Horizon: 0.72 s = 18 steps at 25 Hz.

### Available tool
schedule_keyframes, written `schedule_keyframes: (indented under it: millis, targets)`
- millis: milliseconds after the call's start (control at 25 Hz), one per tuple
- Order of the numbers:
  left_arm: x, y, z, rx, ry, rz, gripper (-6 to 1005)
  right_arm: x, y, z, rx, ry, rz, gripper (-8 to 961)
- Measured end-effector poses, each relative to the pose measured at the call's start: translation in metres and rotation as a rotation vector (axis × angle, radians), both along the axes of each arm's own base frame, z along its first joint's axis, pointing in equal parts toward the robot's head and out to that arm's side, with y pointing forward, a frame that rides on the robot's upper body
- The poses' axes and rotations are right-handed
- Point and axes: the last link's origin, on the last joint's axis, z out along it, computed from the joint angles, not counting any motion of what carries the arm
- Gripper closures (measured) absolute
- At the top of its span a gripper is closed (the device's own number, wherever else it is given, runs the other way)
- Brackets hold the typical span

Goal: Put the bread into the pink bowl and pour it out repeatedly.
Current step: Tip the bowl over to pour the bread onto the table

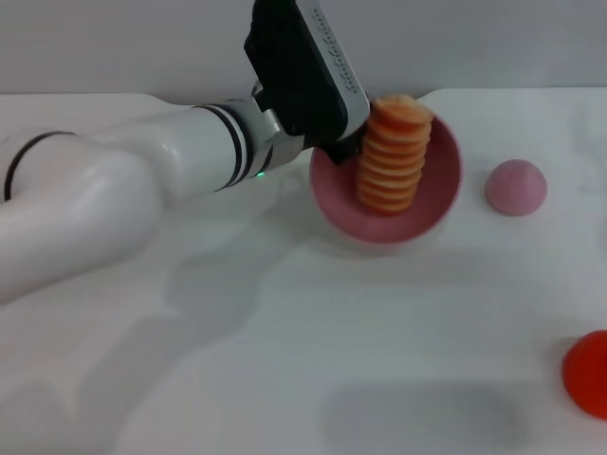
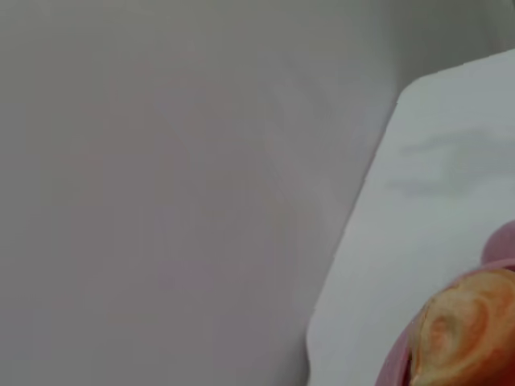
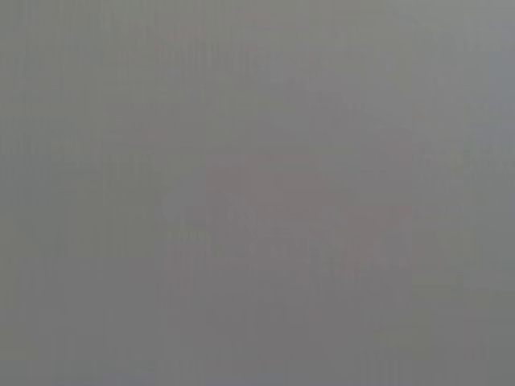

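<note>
The pink bowl is tilted on its side with its opening facing me, at the back middle of the white table. The bread, orange-and-cream striped, lies inside it, one end sticking past the upper rim. My left gripper is at the bowl's left rim, shut on it, and holds the bowl tipped. In the left wrist view one end of the bread and a bit of the bowl's rim show at a corner. My right gripper is out of view; its wrist view shows only plain grey.
A small solid pink dome sits on the table just right of the bowl. A red-orange round object lies at the right edge near the front. The table's far edge meets a grey wall behind the bowl.
</note>
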Motion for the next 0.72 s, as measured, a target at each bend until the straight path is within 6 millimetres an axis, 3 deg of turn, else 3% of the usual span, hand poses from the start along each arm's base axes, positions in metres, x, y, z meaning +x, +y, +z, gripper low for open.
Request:
schedule_keyframes:
  millis: [400, 720]
  targets:
    - [0.007, -0.010, -0.004, 0.111, 0.034, -0.198, 951, -0.001, -0.001, 0.001, 0.007, 0.004, 0.005, 380]
    - [0.010, -0.009, -0.001, 0.146, 0.011, -0.219, 952, -0.004, 0.000, -0.002, 0.000, 0.004, 0.013, 385]
